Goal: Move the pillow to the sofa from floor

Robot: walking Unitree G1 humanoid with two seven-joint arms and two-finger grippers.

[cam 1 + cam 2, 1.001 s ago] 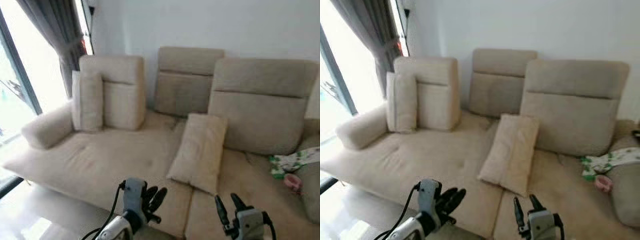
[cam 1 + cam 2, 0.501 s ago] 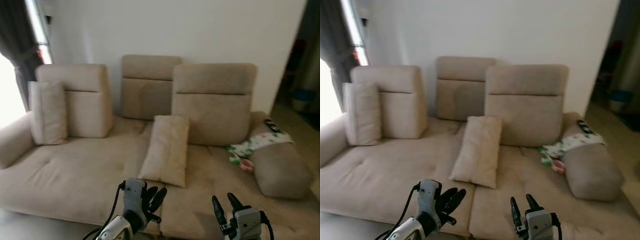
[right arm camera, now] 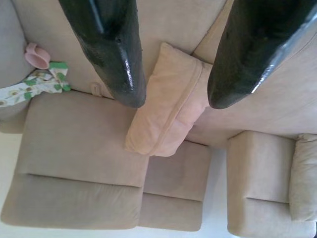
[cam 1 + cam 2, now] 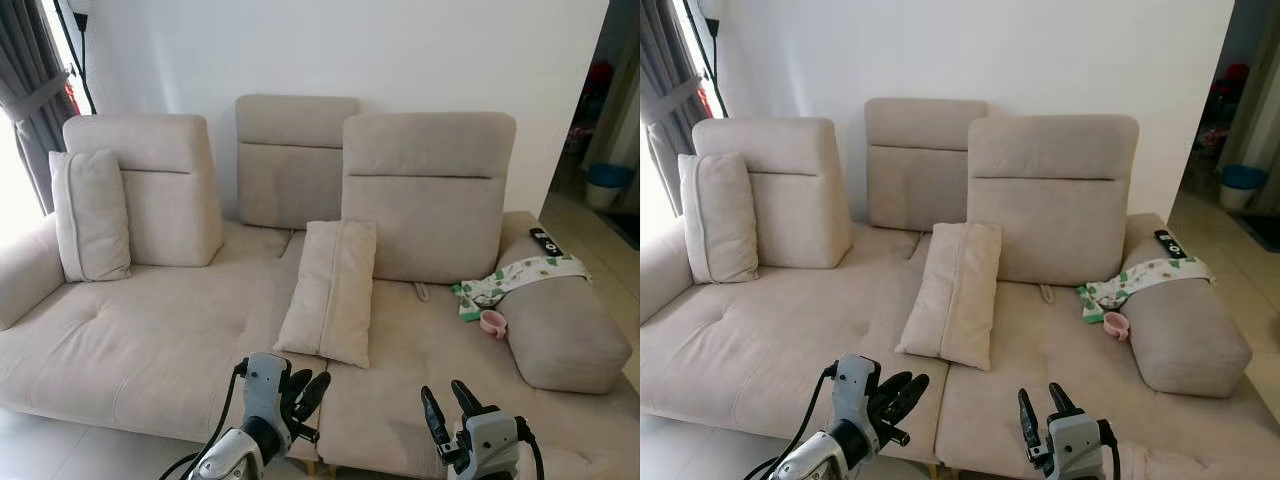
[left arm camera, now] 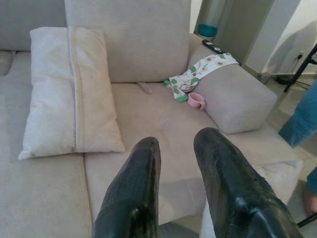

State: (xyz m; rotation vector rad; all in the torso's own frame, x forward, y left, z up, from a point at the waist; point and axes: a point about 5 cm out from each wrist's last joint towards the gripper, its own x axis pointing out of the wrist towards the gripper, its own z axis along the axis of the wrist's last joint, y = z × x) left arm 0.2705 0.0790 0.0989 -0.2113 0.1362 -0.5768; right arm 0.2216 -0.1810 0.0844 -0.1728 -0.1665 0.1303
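Since a second ago the head camera has swung right, so the whole sofa (image 4: 150, 340) now sits square in view, its right armrest (image 4: 560, 325) included; the things on it lie as before. One beige pillow (image 4: 330, 290) leans upright against the backrest near the seat's middle. Another pillow (image 4: 90, 215) stands at the left end. A patterned cloth (image 4: 515, 275), a pink cup (image 4: 491, 322) and a remote (image 4: 545, 241) rest at the right armrest. Both arms hover low before the seat edge: the left end effector (image 4: 305, 390) and the right end effector (image 4: 447, 405) each have fingers apart, holding nothing.
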